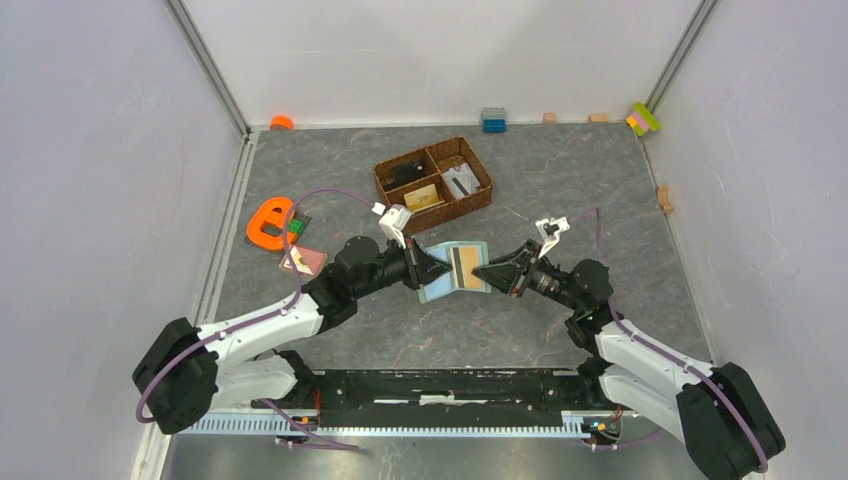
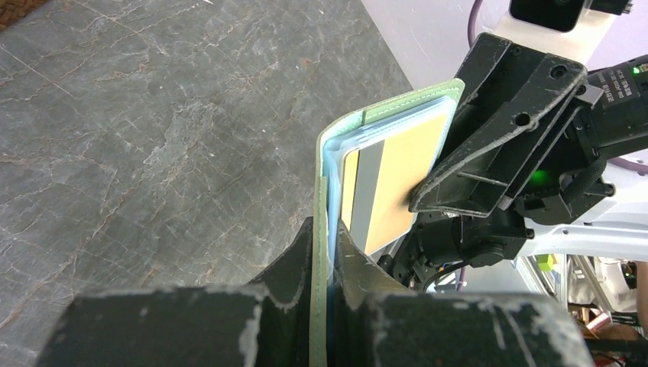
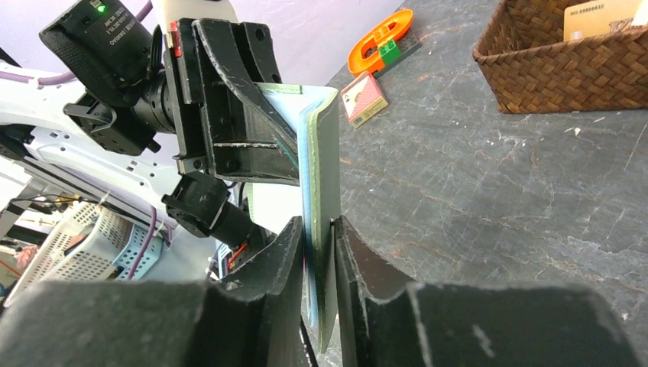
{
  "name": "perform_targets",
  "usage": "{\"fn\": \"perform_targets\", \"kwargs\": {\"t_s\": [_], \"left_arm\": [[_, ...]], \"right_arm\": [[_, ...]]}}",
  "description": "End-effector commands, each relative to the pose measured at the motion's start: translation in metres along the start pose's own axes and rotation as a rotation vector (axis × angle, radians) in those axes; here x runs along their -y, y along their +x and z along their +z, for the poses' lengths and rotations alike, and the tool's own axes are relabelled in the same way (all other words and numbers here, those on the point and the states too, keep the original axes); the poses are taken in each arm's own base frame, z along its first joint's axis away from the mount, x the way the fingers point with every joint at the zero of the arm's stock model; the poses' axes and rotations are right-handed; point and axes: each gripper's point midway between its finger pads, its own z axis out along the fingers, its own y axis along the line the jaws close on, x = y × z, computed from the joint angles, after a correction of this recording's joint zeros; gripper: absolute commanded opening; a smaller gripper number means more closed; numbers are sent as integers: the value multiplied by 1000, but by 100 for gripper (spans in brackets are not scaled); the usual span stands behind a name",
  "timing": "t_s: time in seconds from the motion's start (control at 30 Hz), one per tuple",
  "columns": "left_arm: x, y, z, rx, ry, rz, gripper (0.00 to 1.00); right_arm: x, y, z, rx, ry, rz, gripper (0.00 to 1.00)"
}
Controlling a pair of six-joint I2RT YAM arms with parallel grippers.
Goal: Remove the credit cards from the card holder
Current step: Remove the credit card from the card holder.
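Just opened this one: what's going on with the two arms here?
Both arms hold the open card holder between them. The left gripper is clamped on one flap, and the right gripper is closed on the other. A tan card sits in its slot, not yet out. A pinkish card lies on the table beside the orange letter shape.

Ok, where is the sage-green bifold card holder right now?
In the top view, the sage-green bifold card holder is mid-table, held open between the left hand and the right hand, just on the arms' side of the brown wicker basket.
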Motion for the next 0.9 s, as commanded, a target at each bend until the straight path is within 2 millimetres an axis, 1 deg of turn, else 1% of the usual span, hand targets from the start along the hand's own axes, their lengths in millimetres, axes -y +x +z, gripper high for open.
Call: {"fn": "perform_targets", "kwargs": {"t_s": [0.0,0.03,0.07,0.17,0.27,0.33,0.43,0.53,0.6,0.63,0.7,0.77,0.87], "left_arm": [[25,-25,-3,62,86,51,2],[25,-25,-3,64,83,53,2],[25,-26,-4,66,80,54,2],[23,-28,-6,79,66,62,2],[15,-32,-10,101,16,64,8],[8,-35,-13,118,-30,65,16],[-7,-40,-17,145,-114,64,29],[-24,-44,-21,164,-218,58,50],[-32,-47,-25,175,-275,51,60],[-32,-49,-26,180,-279,53,64],[-24,-51,-30,195,-237,68,73],[-17,-56,-38,238,-201,70,78],[-8,-62,-51,304,-143,85,85]], "right_arm": [[-3,-10,5,17,-11,-16,21],[-1,-9,5,13,-6,-12,19],[1,-7,6,5,3,-4,14],[5,-4,8,-13,14,12,6],[9,-1,8,-22,30,24,2],[12,-1,7,-21,49,26,0],[19,0,7,-22,84,40,0],[25,2,7,-30,116,61,0],[30,3,6,-34,143,73,0],[34,5,5,-38,160,81,0],[40,4,4,-33,187,89,0],[48,6,1,-25,230,100,0],[54,6,-2,-14,255,119,0]]}}
